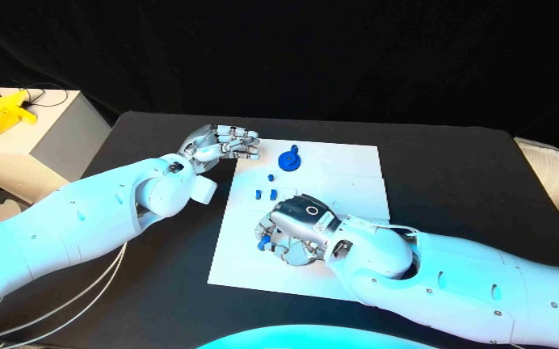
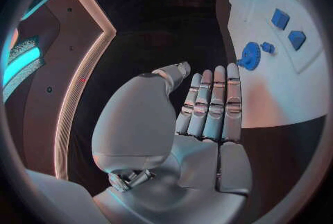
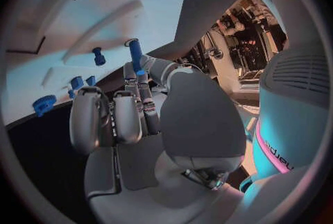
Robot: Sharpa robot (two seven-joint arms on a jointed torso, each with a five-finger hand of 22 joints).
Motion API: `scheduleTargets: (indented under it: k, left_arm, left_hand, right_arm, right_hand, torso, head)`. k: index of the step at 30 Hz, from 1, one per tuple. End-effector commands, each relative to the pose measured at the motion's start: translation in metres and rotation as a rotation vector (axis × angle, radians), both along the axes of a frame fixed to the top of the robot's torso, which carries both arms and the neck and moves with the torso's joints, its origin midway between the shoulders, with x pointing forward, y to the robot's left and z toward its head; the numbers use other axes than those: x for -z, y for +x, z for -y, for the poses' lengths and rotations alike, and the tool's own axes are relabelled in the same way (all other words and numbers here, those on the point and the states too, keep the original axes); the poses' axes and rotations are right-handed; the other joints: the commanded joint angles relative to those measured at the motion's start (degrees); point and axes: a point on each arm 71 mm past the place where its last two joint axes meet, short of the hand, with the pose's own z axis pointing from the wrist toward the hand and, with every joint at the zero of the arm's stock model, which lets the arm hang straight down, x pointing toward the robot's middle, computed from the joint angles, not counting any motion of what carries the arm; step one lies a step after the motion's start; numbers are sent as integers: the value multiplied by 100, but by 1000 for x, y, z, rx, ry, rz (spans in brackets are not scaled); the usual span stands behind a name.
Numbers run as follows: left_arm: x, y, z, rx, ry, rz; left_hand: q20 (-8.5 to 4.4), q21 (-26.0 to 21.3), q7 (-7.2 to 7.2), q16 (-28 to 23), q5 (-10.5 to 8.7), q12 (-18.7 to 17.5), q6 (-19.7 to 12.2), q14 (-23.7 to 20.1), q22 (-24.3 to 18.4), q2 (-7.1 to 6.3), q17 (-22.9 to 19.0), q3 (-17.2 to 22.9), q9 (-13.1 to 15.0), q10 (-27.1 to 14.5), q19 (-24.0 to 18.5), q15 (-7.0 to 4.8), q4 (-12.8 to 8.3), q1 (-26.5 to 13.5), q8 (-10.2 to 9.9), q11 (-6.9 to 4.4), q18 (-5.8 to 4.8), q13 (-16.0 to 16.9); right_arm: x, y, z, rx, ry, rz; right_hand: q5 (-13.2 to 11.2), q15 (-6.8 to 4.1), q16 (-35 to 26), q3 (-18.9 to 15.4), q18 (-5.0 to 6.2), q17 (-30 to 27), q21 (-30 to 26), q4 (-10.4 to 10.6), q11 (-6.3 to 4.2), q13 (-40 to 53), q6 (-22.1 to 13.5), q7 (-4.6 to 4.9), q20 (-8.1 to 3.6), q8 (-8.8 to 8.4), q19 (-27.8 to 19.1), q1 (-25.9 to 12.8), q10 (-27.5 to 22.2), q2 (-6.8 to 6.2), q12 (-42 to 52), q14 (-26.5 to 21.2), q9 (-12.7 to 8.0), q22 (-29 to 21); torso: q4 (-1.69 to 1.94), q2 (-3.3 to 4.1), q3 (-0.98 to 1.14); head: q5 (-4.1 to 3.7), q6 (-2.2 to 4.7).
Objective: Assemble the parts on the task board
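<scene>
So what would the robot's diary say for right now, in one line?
left hand: holds nothing, at task board corner | right hand: fingers pinch blue peg over board | blue gear: on board

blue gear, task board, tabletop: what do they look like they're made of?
Blue gear: probably moulded or printed plastic; uniform matte blue, no metallic glint, crisp teeth in the left wrist view.
Task board: thin flat white plate, smooth with a soft sheen; plastic or coated sheet, can't tell which.
Table: matte black, no reflections; looks like a mat or coated panel, unclear.
</scene>
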Motion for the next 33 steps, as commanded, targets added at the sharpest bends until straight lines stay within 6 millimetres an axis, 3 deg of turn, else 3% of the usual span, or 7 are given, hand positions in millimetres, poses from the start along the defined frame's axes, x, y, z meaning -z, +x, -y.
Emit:
scheduleTargets:
  k: [1,22,33]
  left_arm:
    - [-1,0,1,5,-12,7]
    - [-2,-1,0,5,-10,6]
    - [-2,-1,-1,5,-9,5]
  left_hand:
    - [45,-28,4,-36,0,18,22,4,-6,29,9,10,-5,0,-14,42,-20,-7,-20,17,16,8]
    - [48,-40,3,-48,0,21,29,4,-14,30,11,10,-6,6,-16,43,-20,-11,-19,16,17,9]
    - [48,-40,3,-48,0,21,29,4,-14,30,11,10,-6,6,-16,43,-20,-11,-19,16,17,9]
  right_arm:
    - [3,0,0,-4,-42,13]
    - [2,-1,-1,0,-60,38]
    - [3,-2,-6,-33,-26,16]
  right_hand:
    - [14,-21,6,66,-77,7,-24,-23,-158,130,21,2,-30,44,47,116,216,178,24,115,7,-4]
    - [-11,-19,4,77,-77,1,-24,-36,-156,138,17,4,-28,55,46,91,221,171,15,114,24,-1]
    - [-278,110,-172,-148,6,-290,-418,77,-2,29,-353,94,83,-137,-127,-412,-340,-263,-124,28,-4,-348]
  torso:
    - [-1,-2,-1]
    - [-3,-2,0]
    - [0,-6,-1]
  head:
    - [3,-7]
    - [3,-14]
    - [-5,-22]
